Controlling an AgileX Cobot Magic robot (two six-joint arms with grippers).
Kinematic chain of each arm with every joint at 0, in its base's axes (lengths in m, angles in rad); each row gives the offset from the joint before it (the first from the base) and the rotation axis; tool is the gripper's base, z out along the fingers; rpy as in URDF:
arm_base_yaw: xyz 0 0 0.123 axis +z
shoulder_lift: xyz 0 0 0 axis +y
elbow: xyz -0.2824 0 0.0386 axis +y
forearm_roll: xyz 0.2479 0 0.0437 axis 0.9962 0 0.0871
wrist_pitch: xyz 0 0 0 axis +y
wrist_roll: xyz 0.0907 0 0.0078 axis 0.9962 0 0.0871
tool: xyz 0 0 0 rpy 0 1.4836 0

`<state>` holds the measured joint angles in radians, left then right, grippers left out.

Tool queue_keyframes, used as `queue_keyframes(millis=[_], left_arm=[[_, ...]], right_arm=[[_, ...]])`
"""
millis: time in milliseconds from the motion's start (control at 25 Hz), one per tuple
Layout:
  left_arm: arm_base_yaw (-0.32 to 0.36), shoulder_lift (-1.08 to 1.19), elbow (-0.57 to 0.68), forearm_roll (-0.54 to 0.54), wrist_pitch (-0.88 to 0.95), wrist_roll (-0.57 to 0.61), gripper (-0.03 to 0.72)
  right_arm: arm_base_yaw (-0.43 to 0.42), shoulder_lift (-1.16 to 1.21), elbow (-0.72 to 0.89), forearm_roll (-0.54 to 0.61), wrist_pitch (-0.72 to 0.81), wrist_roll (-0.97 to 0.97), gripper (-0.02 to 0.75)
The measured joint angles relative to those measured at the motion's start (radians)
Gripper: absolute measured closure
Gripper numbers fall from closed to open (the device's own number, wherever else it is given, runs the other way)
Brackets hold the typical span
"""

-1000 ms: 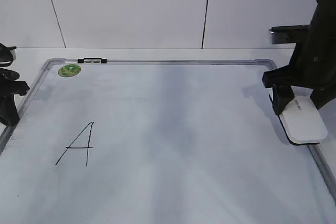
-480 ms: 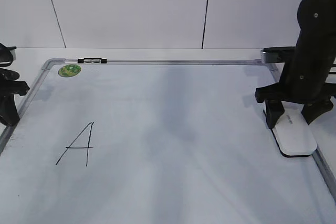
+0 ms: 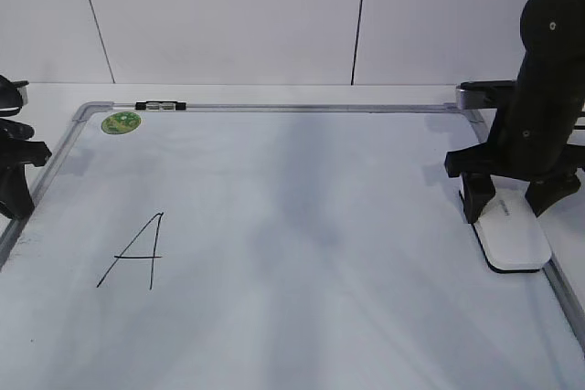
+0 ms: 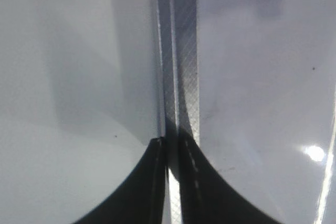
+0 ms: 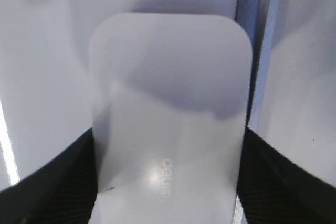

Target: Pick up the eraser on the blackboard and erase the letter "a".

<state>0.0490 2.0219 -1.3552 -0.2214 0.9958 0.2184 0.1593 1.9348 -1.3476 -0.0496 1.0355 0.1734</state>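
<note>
The white eraser (image 3: 514, 237) lies flat at the right edge of the blackboard (image 3: 302, 216), next to its frame. My right gripper (image 3: 510, 214) stands over the eraser's far end with a finger against each long side, shut on it. In the right wrist view the eraser (image 5: 170, 103) fills the gap between the fingers (image 5: 168, 182), grey lettering up. No lowercase letter "a" shows anywhere on the board. My left gripper (image 3: 15, 191) is shut and empty at the board's left frame; the left wrist view shows its jaws (image 4: 170, 148) over the frame strip (image 4: 181, 77).
An angular capital "A" (image 3: 137, 251) is drawn at the board's left. A green round sticker (image 3: 121, 121) sits in the far left corner, and a small black clip (image 3: 160, 106) is on the top frame. A white panelled wall stands behind.
My right gripper moved left and lower with the eraser, bringing it from over the right frame onto the board surface. In the last half second nothing moved. The left arm stayed still.
</note>
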Motion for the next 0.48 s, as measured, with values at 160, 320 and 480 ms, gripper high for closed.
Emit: queue_keyframes(millis=[160,320,480], left_arm=[[0.000,0.000,0.000,0.000,0.000,0.000,0.645],[0.000,0.000,0.000,0.000,0.000,0.000,0.645],[0.000,0.000,0.000,0.000,0.000,0.000,0.645]], right_arm=[[0.000,0.000,0.000,0.000,0.000,0.000,0.156],[0.000,0.000,0.000,0.000,0.000,0.000,0.156],[-0.002,-0.008,0.000,-0.006,-0.020,-0.002,0.156]])
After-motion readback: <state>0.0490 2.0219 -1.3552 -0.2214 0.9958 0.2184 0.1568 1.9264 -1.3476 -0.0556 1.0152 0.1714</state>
